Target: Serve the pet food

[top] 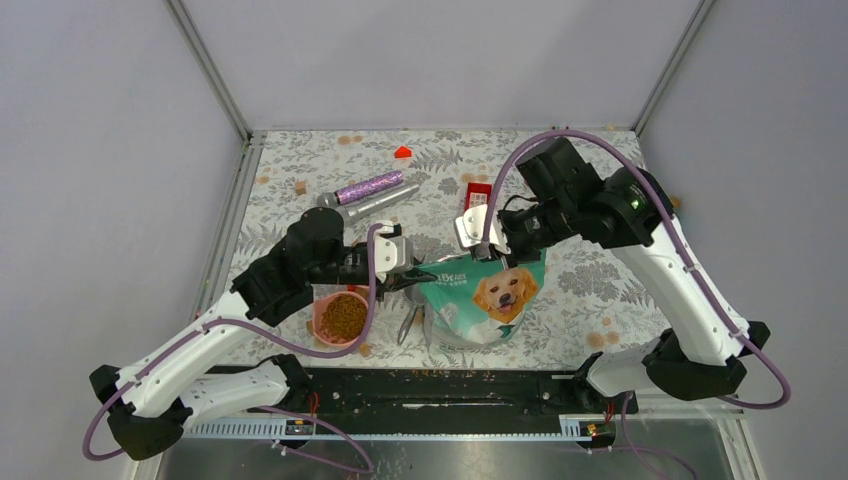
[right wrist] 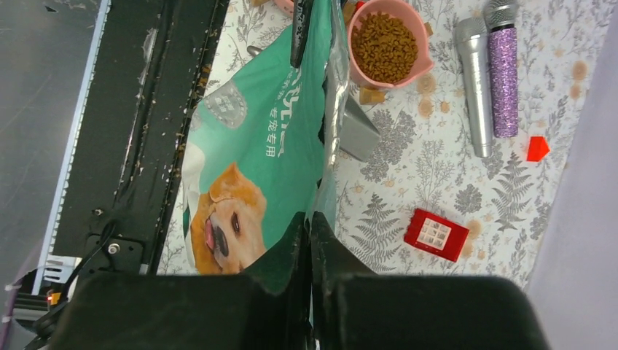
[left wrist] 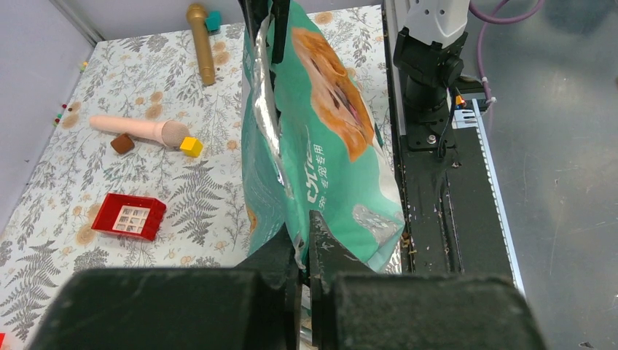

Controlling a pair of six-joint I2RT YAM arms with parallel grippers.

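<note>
The teal-green and silver pouch (top: 487, 298) with the golden retriever hangs between both grippers over the table's near middle. My left gripper (top: 408, 278) is shut on its left top corner; in the left wrist view the pouch (left wrist: 321, 124) stretches away from the gripper (left wrist: 304, 237). My right gripper (top: 497, 248) is shut on the other top corner, seen in the right wrist view (right wrist: 309, 226) with the pouch (right wrist: 255, 153). Brown kibble (top: 343, 315) fills a pink bowl (top: 320, 303) left of the pouch, also in the right wrist view (right wrist: 385, 45).
Silver (top: 380, 203) and purple glitter (top: 368, 186) toy microphones lie behind the bowl. A red block (top: 478, 194) lies near the right gripper, a small red piece (top: 402, 152) at the back. A metal scoop (top: 411, 323) lies by the pouch. Loose kibble dots the black front rail (top: 430, 385).
</note>
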